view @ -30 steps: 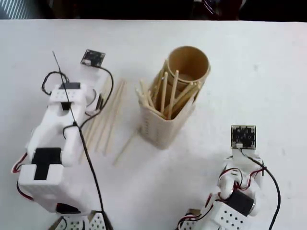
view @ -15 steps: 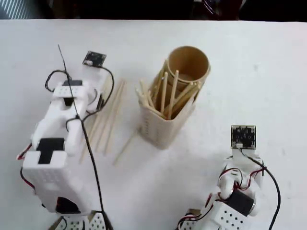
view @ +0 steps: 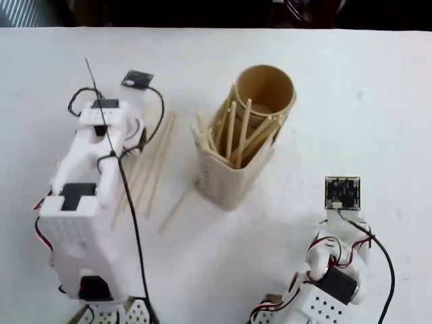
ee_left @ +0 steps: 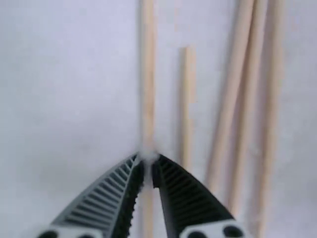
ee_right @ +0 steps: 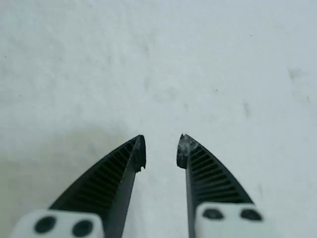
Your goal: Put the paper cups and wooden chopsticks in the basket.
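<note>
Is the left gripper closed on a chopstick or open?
Shut: the left gripper pinches one chopstick between its fingertips, with almost no gap left.

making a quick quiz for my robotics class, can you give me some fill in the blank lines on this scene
1. The left gripper is shut on a single ____.
2. The cup stands inside the ____.
3. The right gripper, over the table, has its jaws ____.

Missing words: chopstick; basket; open.
</note>
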Robot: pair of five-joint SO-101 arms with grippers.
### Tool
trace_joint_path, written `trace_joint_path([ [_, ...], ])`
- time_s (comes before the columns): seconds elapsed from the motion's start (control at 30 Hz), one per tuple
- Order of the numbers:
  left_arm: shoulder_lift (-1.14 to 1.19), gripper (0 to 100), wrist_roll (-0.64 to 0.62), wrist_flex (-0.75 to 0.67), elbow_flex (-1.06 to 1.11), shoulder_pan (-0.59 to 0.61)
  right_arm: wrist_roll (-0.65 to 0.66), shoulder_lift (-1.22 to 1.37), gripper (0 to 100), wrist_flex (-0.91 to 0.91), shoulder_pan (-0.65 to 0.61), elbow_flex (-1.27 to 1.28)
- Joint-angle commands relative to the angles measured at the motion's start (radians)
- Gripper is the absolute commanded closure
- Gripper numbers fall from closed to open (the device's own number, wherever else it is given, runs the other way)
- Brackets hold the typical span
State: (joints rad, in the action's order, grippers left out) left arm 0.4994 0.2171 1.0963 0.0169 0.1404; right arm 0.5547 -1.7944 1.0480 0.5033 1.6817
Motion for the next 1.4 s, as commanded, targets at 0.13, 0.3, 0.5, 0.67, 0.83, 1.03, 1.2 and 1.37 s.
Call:
trace_joint_path([
  [0.13,-0.068,98,-0.009,0.031,-0.034,0.012,0.005,-0.008,88.5,-0.018,0.012,0.009],
  [0.3,-0.344,98,-0.068,0.044,0.044,-0.007,0.005,-0.008,88.5,-0.018,0.012,0.009],
  [0.5,-0.964,98,-0.068,0.044,0.252,-0.09,0.005,-0.008,88.5,-0.018,0.012,0.009],
  [0.67,-1.4,98,-0.068,0.015,0.327,-0.314,0.005,-0.008,88.5,-0.018,0.012,0.009],
  [0.83,-1.55,98,-0.068,-0.212,0.328,-0.59,0.005,-0.008,88.5,-0.018,0.012,0.009],
  [1.03,-1.454,98,-0.066,-0.508,0.321,-0.799,0.005,-0.008,88.5,-0.018,0.012,0.009],
  [1.2,-1.248,97,-0.074,-0.586,0.212,-0.825,0.005,-0.008,88.5,-0.018,0.012,0.009],
  [1.37,-1.093,97,-0.075,-0.586,0.12,-0.822,0.005,-0.008,88.5,-0.018,0.012,0.009],
])
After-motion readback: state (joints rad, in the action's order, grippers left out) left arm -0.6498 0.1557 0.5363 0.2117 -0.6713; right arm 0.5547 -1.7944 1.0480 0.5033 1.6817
